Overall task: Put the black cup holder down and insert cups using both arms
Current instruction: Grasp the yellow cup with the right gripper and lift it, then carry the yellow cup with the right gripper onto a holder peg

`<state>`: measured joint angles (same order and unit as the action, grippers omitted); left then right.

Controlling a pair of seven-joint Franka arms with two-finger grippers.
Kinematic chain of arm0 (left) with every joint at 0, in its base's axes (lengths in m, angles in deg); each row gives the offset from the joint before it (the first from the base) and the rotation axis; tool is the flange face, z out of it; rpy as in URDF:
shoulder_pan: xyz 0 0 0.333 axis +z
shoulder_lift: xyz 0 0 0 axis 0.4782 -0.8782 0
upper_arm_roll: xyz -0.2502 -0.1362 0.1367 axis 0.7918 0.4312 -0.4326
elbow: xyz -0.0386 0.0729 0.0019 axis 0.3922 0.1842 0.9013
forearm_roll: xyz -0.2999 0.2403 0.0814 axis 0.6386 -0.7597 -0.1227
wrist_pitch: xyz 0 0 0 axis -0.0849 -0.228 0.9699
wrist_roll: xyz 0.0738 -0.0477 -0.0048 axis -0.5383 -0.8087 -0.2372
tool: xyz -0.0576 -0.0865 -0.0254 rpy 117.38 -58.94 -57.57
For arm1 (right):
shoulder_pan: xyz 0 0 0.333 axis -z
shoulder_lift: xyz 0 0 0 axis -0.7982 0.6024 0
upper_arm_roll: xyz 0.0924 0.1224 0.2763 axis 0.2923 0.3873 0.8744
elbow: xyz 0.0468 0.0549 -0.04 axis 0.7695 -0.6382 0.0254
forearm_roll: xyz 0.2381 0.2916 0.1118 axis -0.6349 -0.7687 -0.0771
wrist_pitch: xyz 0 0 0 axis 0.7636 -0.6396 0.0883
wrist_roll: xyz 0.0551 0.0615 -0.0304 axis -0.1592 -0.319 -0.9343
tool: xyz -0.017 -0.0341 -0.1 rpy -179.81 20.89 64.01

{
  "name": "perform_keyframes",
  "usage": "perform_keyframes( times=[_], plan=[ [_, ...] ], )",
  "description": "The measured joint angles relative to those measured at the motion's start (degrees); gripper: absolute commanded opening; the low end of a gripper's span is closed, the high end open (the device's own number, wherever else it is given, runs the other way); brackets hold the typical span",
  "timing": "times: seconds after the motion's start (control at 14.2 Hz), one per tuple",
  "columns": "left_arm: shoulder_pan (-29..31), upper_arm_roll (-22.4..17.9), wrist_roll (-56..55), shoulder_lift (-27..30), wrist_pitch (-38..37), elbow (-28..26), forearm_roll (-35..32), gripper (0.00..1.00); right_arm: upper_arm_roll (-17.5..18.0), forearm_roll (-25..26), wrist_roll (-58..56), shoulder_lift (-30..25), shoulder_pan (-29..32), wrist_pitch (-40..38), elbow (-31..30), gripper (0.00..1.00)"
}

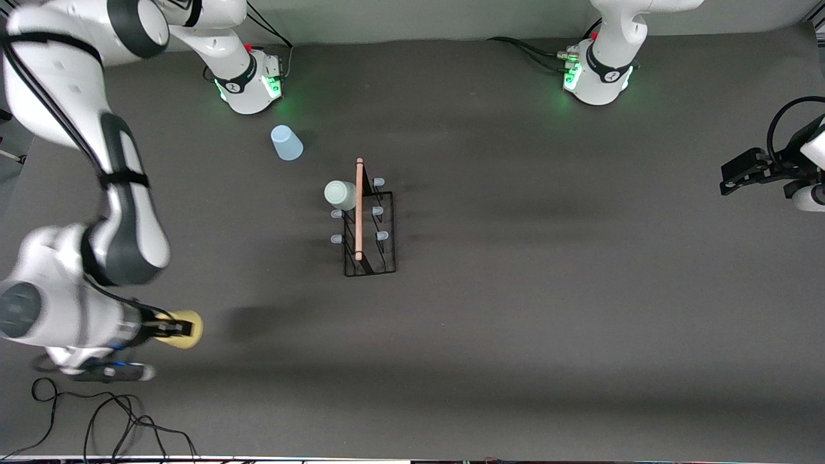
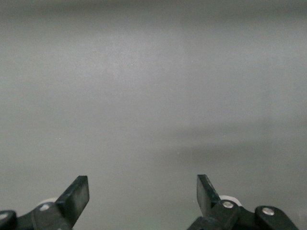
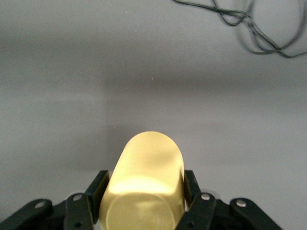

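Cups number three: yellow cup [image 3: 146, 179], green cup [image 1: 340, 194], blue cup [image 1: 286, 142].

Robot lab / test bench, not a home or shop. Two white arms [image 1: 97, 167] w/ green-lit bases [image 1: 251, 87] are bolted along one edge of a table [image 1: 548, 309] covered in plain dark grey mat. Loose black cables [image 1: 109, 425] trail at the edge nearest the front camera, more wiring plugged in at the bases. Plain pale wall, no furniture or decor. Few props only: wire rack [image 1: 368, 222], plastic cups [image 1: 286, 142].
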<state>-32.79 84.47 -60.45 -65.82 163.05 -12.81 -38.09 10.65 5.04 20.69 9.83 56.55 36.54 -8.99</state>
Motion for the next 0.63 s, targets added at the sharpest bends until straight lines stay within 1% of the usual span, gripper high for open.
perform_keyframes(
  times=[0.21, 0.35, 0.49, 0.63],
  plan=[
    [0.16, -0.30, 0.00, 0.05, 0.03, 0.02, 0.00, 1.00, 1.20, 0.00, 1.49, -7.21, -0.06, -8.56, 1.21, 0.00],
    [0.32, -0.34, 0.03, 0.06, 0.04, 0.03, 0.00, 1.00, 3.00, -0.04, 7.16, -10.56, 0.01, -14.38, 1.09, 0.00],
    [0.33, -0.33, 0.03, 0.06, 0.04, 0.03, 0.01, 1.00, 6.80, -0.39, 16.44, -12.25, -0.10, -17.81, 0.68, 0.00],
    [0.33, -0.32, 0.03, 0.06, 0.03, 0.02, 0.01, 1.00, 11.04, -1.96, 28.65, -13.04, -0.45, -18.43, -0.62, 0.00]
  ],
)
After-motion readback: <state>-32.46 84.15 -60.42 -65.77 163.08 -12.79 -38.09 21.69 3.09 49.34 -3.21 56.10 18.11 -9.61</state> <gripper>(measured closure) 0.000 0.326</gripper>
